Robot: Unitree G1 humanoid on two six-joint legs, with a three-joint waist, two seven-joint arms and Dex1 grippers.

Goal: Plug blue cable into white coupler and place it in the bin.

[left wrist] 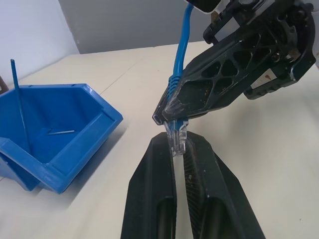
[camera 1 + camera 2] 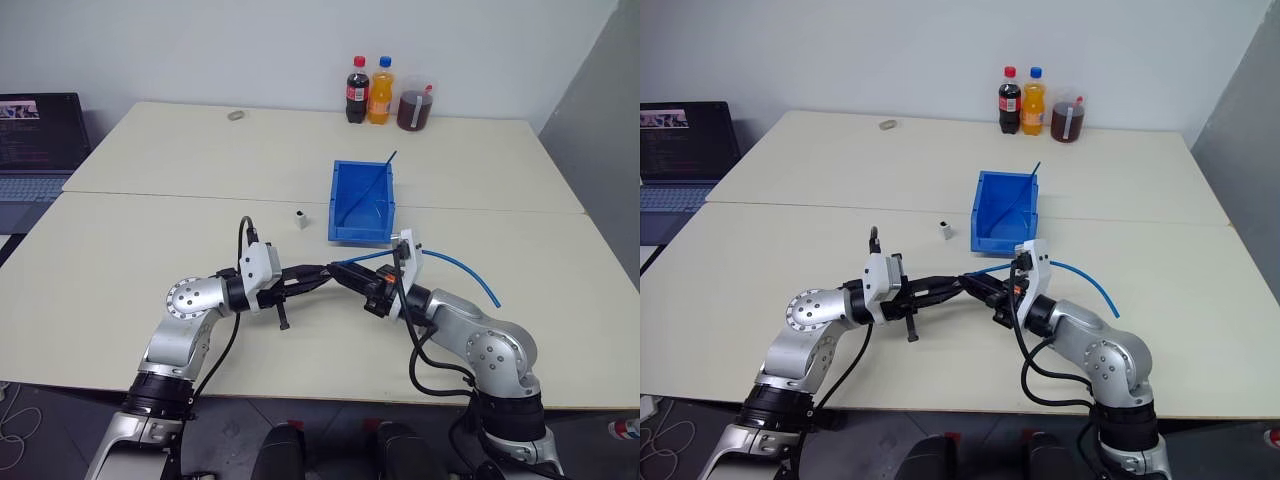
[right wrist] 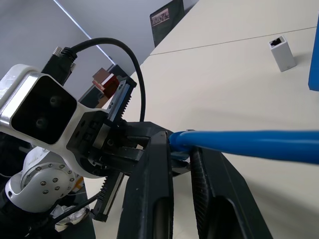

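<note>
We see both arms meeting low over the near part of the tabletop, just in front of the bin. The left end effector is clenched on the clear plug at the end of the blue cable, the plug pinched between its two black fingers. The right end effector is clamped on the same cable just behind the plug, at the blue boot, so the two fingertips nearly touch each other. From there the cable arcs away past the right wrist to the robot's right, its far end pointing down toward the tabletop. The white coupler stands upright on the tabletop, apart from both end effectors and just to the left of the bin, with its dark opening facing up. The bin sits open-topped beyond the end effectors, and a thin dark blue wire leans inside it. At the far edge stand two bottles and a jug of dark drink.
</note>
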